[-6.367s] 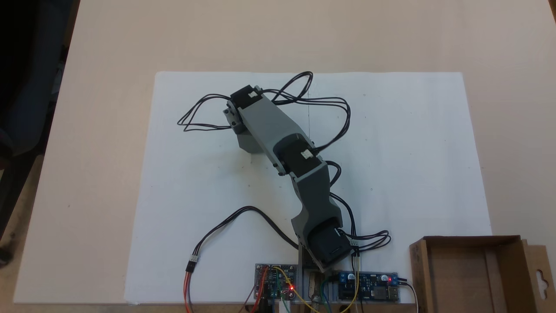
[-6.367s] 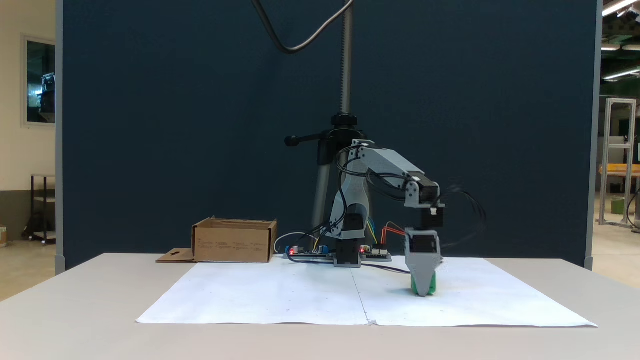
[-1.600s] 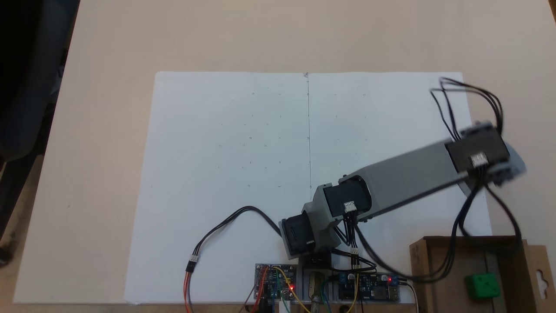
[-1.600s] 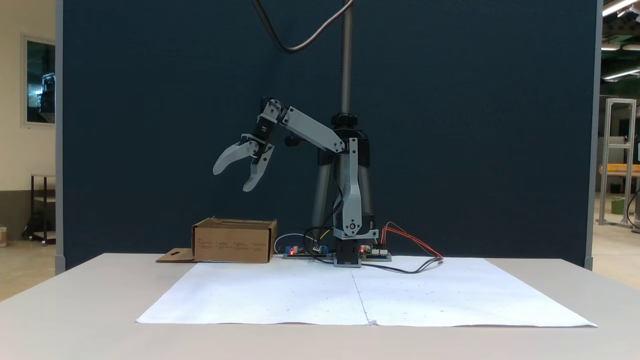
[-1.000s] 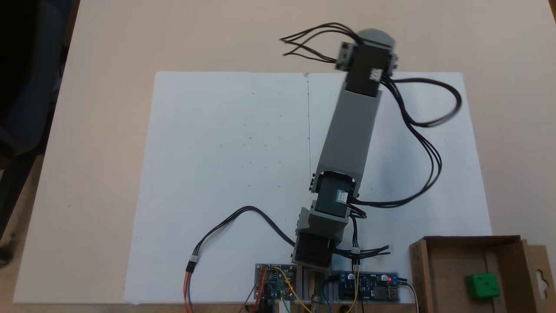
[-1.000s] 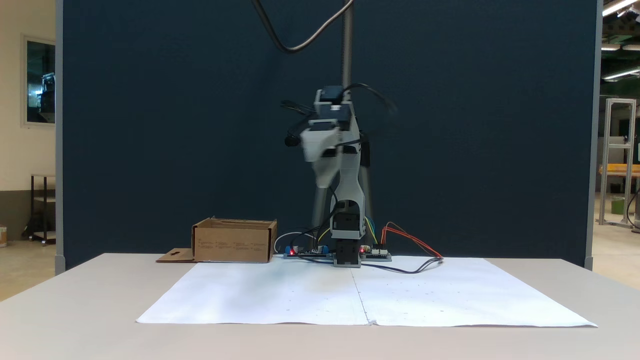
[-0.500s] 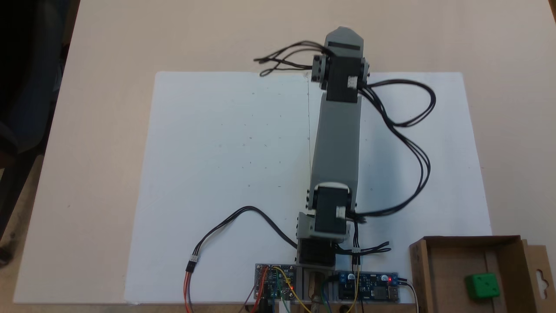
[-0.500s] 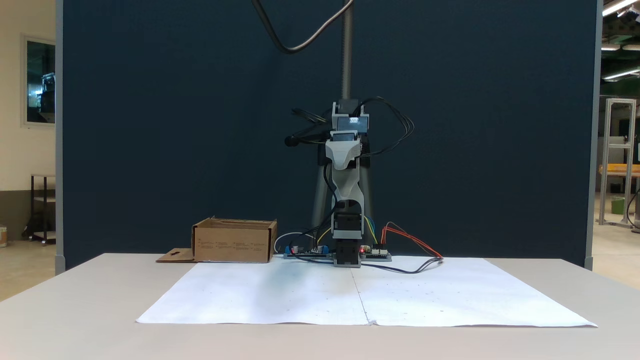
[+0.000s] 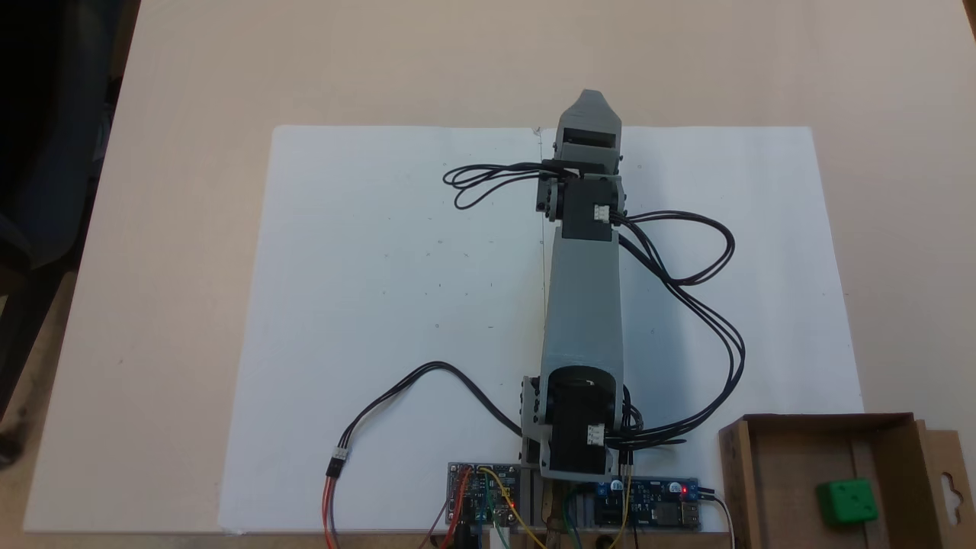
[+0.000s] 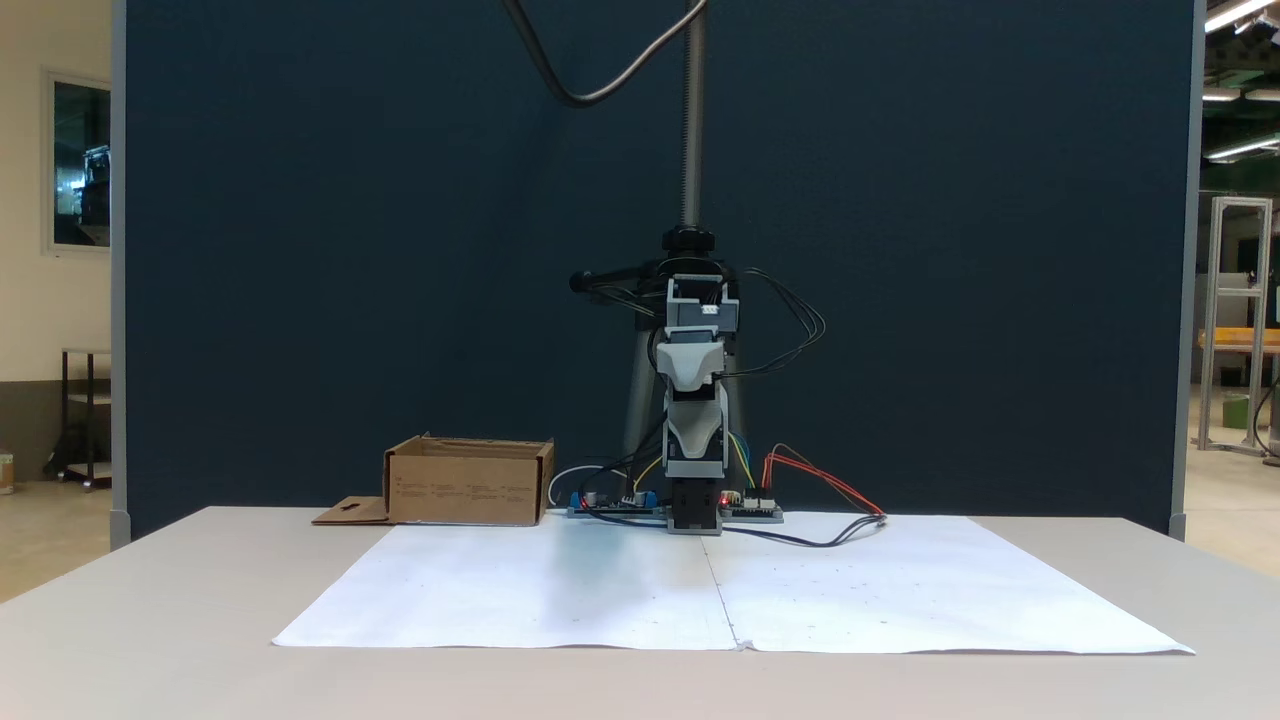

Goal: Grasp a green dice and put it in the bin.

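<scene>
Looking at the step: your green dice (image 9: 845, 502) already sits inside the bin (image 9: 736, 479), so the drop looks done and you are only bringing the arm home.
Dice: it rests flat on the bin floor, near the right wall as the top-down fixed view shows it, with a face of three pips up.
Bin: the brown box stands at the lower right corner of the top-down fixed view, just off the white paper (image 9: 381, 267). From the front fixed view the bin (image 10: 468, 483) sits left of the arm's base, and its walls hide the dice.
Claw: the claw (image 9: 588, 101) points away from the base, over the far edge of the paper, well apart from the bin. Its two halves line up one behind the other, so you cannot tell if it is open or closed. Nothing green shows at it.
Arm: it is held up and straight above the middle of the worktop (image 9: 191, 91), with black wires (image 9: 709, 305) looping to its right.
Next move: you have little left to do. Let the arm settle down to rest and keep the loose wires clear of the bin.
Change from earlier: a second and a half ago the arm was swung out near the bin with the claw wide open. Now it is back at the middle and folded lower. The dice and the bin lie just where they lay then.
</scene>
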`<state>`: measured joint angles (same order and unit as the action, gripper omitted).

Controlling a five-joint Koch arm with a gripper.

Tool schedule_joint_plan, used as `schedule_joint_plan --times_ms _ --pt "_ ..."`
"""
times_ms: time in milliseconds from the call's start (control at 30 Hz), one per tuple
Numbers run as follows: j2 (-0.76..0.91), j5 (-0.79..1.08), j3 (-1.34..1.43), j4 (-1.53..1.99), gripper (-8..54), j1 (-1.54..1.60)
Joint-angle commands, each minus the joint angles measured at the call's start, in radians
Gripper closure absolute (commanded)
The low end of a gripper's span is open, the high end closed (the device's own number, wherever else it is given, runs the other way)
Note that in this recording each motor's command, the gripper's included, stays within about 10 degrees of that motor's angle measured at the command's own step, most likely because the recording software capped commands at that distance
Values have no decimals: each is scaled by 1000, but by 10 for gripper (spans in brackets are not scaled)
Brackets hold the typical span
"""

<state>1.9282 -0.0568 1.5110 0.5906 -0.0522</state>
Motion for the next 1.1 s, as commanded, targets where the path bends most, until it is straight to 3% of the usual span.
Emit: schedule_joint_plan --times_ms 0,667,1067 --pt "80 -34 40 -165 22 25" --pt "420 83 653 -826 21 49" --pt "439 156 983 -1121 23 44"
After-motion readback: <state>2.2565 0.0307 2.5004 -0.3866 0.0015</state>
